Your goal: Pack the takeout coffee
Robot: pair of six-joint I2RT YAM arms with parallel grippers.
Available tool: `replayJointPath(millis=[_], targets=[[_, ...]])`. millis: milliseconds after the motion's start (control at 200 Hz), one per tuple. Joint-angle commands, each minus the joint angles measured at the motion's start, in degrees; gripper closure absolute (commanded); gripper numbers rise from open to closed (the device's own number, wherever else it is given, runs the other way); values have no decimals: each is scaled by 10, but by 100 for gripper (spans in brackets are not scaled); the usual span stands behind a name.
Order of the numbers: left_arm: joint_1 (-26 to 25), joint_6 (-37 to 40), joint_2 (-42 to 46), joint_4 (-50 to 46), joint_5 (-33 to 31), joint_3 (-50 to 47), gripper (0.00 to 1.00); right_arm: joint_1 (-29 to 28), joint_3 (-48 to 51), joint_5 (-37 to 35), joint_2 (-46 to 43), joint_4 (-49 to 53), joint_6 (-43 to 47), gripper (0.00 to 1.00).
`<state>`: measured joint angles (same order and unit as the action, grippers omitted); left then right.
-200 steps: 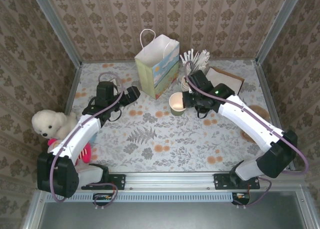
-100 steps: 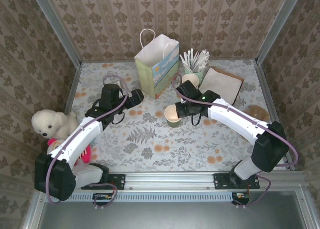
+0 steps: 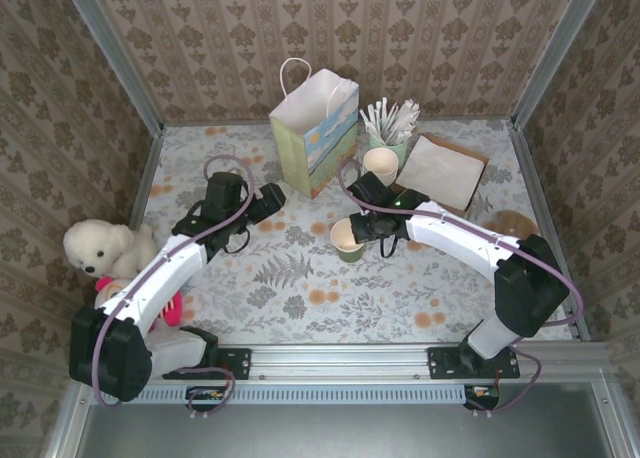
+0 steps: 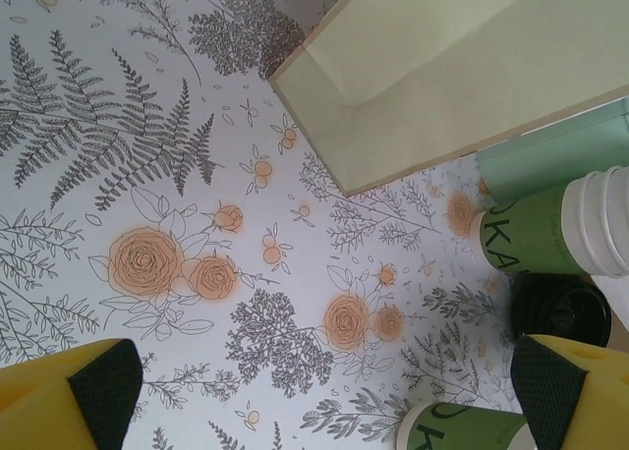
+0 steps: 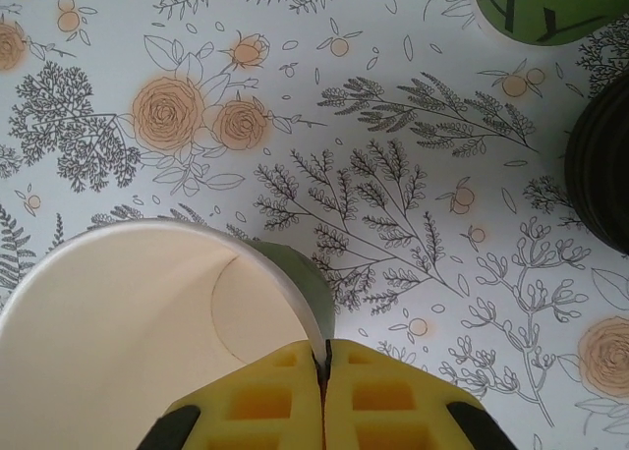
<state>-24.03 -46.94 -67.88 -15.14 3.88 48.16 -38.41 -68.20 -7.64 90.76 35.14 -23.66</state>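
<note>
My right gripper (image 5: 324,364) is shut on the rim of a single lidless green paper cup (image 5: 147,322) with a cream inside. In the top view that cup (image 3: 346,239) sits at mid table, slightly tilted, with the right gripper (image 3: 363,228) on its right side. A lidded takeout coffee is out of view. My left gripper (image 3: 268,199) is open just left of the paper gift bag (image 3: 313,130) with nothing between its fingers. From the left wrist, the left gripper (image 4: 334,401) looks down on bare tablecloth, and the held cup (image 4: 462,430) sits by the bottom edge.
A stack of lidless green cups (image 3: 381,162) stands behind the held cup, with black lids (image 4: 560,308) beside it. A teal holder of cutlery (image 3: 392,120), a brown paper (image 3: 442,173), a white teddy (image 3: 100,248) and a pink object (image 3: 170,305) stand around.
The right arm has carried the cup away from the stack, nearer and slightly left. The left gripper has crept a little forward and stays open.
</note>
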Motion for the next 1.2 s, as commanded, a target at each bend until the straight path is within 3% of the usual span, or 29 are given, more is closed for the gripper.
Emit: replayJointPath(millis=[0, 610, 865, 1050, 1195], targets=[[-3, -8, -13, -16, 22, 2, 0, -3, 10, -19, 9, -30, -18, 93], [-8, 35, -45, -26, 93, 39, 0, -3, 6, 5, 17, -39, -22, 81], [-13, 39, -42, -19, 90, 38, 0, -3, 1, 11, -5, -38, -36, 70], [-14, 41, -25, -30, 62, 35, 0, 1, 1, -17, -53, -29, -65, 55], [-14, 44, -25, -57, 59, 33, 0, 41, 11, 4, -101, -19, -60, 42]])
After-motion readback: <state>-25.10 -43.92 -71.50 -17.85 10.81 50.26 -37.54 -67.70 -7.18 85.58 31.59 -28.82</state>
